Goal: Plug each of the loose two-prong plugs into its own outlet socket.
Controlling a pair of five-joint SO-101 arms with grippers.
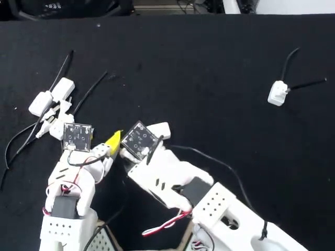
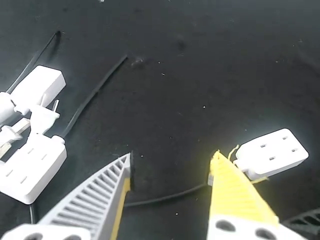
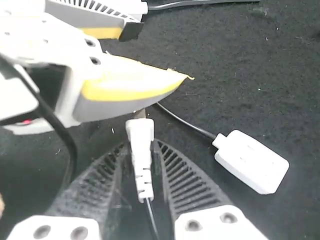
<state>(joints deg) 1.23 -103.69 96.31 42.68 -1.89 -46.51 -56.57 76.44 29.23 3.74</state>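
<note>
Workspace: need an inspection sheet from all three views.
Surface: black table, flat and dark.
Job's things: white plug held in a gripper; outlet socket lying close by; cluster of outlets and plugs at the left; lone outlet far right.
Clutter: nothing seen.
Grippers: left gripper open, empty, low over the table; right gripper shut on the white plug.
Cables: black leads run from the cluster; more from the lone outlet and the outlet socket.
Surroundings: dark gear beyond the far edge, not identifiable.
</note>
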